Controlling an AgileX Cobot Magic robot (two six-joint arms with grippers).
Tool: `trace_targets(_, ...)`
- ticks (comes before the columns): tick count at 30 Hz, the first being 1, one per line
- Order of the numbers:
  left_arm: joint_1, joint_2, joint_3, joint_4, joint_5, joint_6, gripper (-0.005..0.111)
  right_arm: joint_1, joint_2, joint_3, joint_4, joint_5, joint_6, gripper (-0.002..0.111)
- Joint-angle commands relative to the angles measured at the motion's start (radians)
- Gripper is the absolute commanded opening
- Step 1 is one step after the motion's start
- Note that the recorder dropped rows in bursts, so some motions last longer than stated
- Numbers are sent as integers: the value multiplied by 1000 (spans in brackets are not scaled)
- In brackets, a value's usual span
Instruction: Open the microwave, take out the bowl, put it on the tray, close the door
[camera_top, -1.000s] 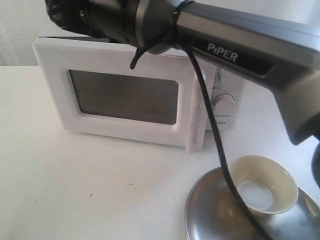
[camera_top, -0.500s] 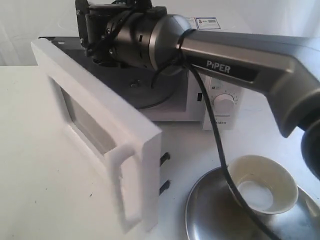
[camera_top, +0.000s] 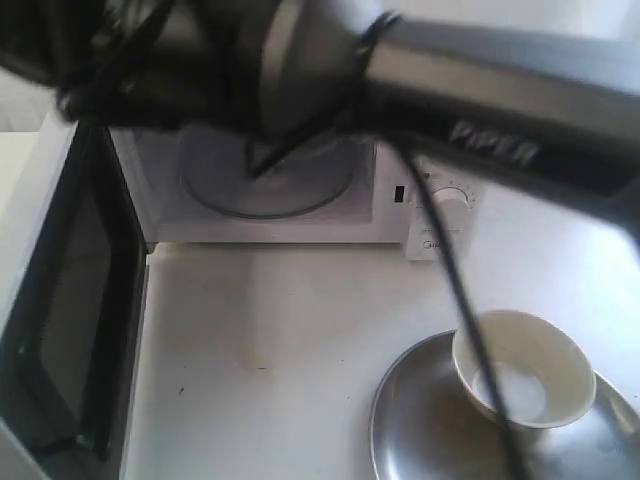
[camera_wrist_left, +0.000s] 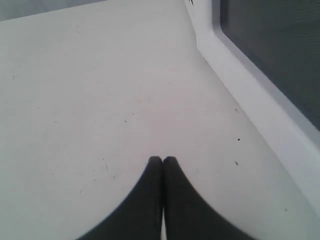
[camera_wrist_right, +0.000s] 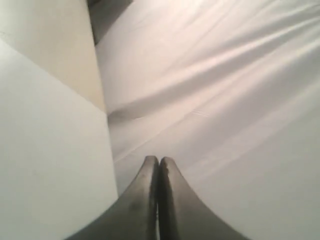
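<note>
- In the exterior view, the boxy white countertop microwave (camera_top: 440, 205) is seen with its white, dark-windowed door (camera_top: 70, 300) swung wide open, and the clear glass turntable disc (camera_top: 265, 180) is exposed.
- Only in that view is the small cream-white ceramic bowl (camera_top: 525, 370) shown, resting on the large round silver steel tray (camera_top: 420, 430).
- The left gripper (camera_wrist_left: 162, 162) is shown pressed together and empty over the white table (camera_wrist_left: 75, 100) beside the door; this is seen in its wrist view alone.
- The right gripper (camera_wrist_right: 158, 162) is likewise seen closed on nothing, over creased white cloth (camera_wrist_right: 225, 75).

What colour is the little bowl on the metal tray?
The bowl is cream-white; exterior view shows it best.
</note>
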Motion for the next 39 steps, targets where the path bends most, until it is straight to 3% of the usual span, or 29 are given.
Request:
trace_targets(1,-2,-2,-2,-2,1,-2,0,71,144,-35,-40,106,-162,0)
trace_targets(5,-2,-2,-2,-2,1,-2,0,112,220,-78,-64,216,-236,0)
trace_targets(7,-2,-2,-2,-2,1,-2,0,115,229,-81,-130,405,-287,0)
trace_targets(14,-2,-2,-2,-2,1,-2,0,65,194,-81,-95,962,-485,0)
trace_targets(18,-2,-2,-2,-2,1,-2,0,7,173,-81,-61,1022,-517,0)
trace_targets(22,-2,-2,-2,-2,1,-2,0,-60,175,-54,138,1070,-598,0)
trace_targets(25,-2,-2,-2,-2,1,-2,0,-103,175,-27,86,1134,-587,0)
trace_targets(27,-2,-2,-2,-2,1,-2,0,-162,175,-16,-42,1258,-400,0)
trace_targets(29,-2,-2,-2,-2,1,-2,0,-202,175,-8,-92,1258,-311,0)
trace_targets(39,-2,-2,-2,-2,0,-2,0,-348,169,46,-60,1258,-314,0)
